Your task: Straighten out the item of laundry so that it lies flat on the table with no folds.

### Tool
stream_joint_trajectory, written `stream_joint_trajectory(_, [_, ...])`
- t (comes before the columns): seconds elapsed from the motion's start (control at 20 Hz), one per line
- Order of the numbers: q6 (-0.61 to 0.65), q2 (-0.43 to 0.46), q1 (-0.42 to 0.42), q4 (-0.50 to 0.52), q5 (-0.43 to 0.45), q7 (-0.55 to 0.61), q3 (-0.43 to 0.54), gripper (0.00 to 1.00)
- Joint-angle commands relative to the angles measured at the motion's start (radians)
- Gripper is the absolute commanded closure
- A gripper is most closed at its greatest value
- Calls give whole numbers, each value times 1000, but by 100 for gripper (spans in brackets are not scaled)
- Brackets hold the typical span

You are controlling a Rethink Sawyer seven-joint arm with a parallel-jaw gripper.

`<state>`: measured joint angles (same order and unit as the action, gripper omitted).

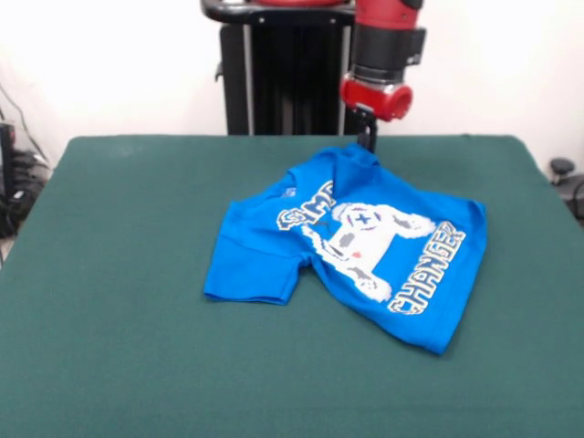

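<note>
Gripper: small black gripper [367, 139] below the red wrist of the red and black arm [386, 57], down at the far edge of the shirt; its tips meet the raised blue cloth there, and whether they pinch the cloth or stand apart cannot be told.
Laundry: small bright blue short-sleeved T-shirt [365, 242] printed with a white pixel game controller and yellow-white lettering, lying on the table a little right of centre, turned at an angle.
Folds: the cloth rises to a peak at the gripper; a crease runs down the middle and hides part of the upper word, while "CHANGER" reads along the lower right; one sleeve lies flat at the lower left.
Table: large rectangular table covered in dark green felt-like cloth [119, 274], far wider than the shirt.
</note>
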<state>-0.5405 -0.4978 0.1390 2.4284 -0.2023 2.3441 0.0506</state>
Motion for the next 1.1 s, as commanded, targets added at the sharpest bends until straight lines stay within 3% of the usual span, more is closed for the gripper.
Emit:
stream_joint_trajectory(0.05, [-57,56,22,-71,-50,317,64,100])
stream_joint_trajectory(0.45, [57,102,63,-64,-29,210,43,100])
stream_joint_trajectory(0.75, [59,82,48,-18,-37,227,54,100])
stream_joint_trajectory(1.1, [29,117,36,1,-33,273,88,100])
